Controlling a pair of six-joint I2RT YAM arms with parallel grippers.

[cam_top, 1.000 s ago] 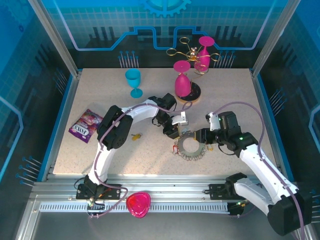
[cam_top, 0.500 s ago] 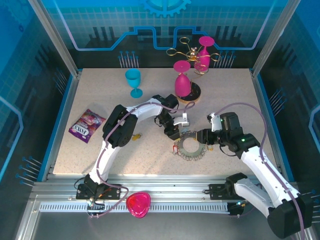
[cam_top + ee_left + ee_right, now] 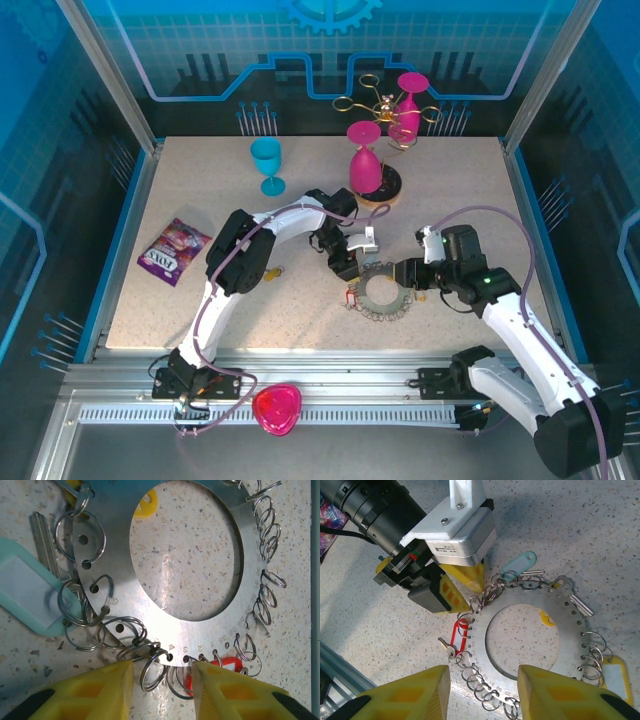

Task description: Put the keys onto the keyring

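Observation:
The keyring (image 3: 382,293) is a flat grey metal ring lying on the table between both grippers. Wire loops fringe the keyring's rim (image 3: 247,570). My left gripper (image 3: 162,672) is open at the ring's edge, with wire loops (image 3: 154,671) between its yellow fingers. A red-tagged key (image 3: 454,637), a teal-tagged key (image 3: 518,562) and a silver key (image 3: 574,599) hang on the keyring (image 3: 530,596). My right gripper (image 3: 482,680) hovers open over the ring's near rim, holding nothing. A loose brass-headed key (image 3: 270,271) lies on the table to the left.
A blue goblet (image 3: 267,160) and a pink goblet (image 3: 364,160) stand at the back. Another pink goblet (image 3: 407,100) hangs on the gold wire stand (image 3: 375,105). A candy packet (image 3: 173,250) lies at the left. A pink heart-shaped object (image 3: 277,408) rests on the front rail.
The left arm's elbow has swung slightly right and its gripper settled at the ring's edge. The right gripper has hardly moved.

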